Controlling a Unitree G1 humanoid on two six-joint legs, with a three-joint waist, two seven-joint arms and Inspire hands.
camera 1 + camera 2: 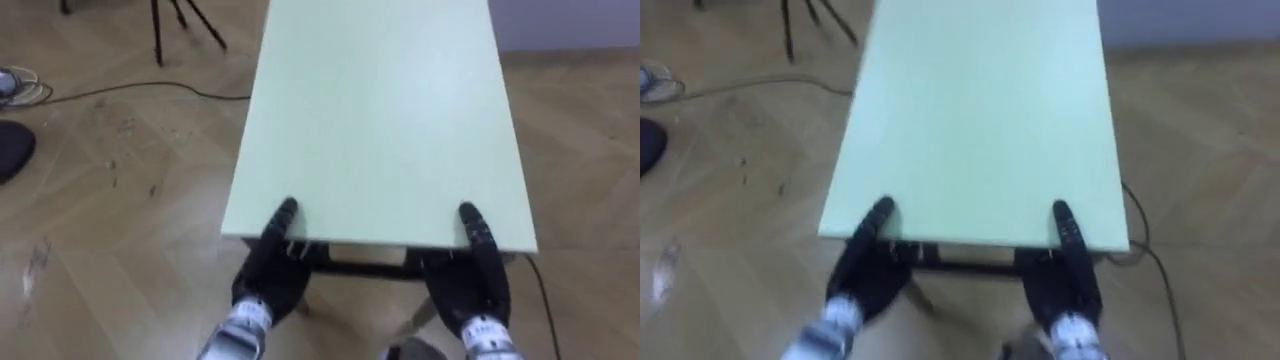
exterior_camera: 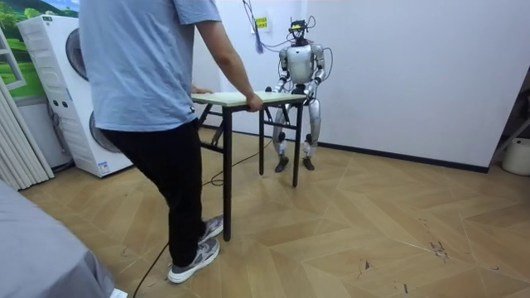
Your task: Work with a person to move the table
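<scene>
A long pale green table (image 1: 380,120) with dark legs stretches away from me. My left hand (image 1: 270,270) grips its near edge at the left, thumb on top and palm beneath. My right hand (image 1: 470,280) grips the same edge at the right in the same way. In the room view I stand at one short end of the table (image 2: 248,99), near the white wall. A person (image 2: 141,83) in a blue shirt stands at the other end, back to the camera, with a hand (image 2: 252,103) on the tabletop's edge.
Tripod legs (image 1: 170,20) stand on the wooden floor to the far left, with a cable (image 1: 130,90) running past them. A dark object (image 1: 10,150) lies at the left edge. A washing machine (image 2: 66,91) stands behind the person.
</scene>
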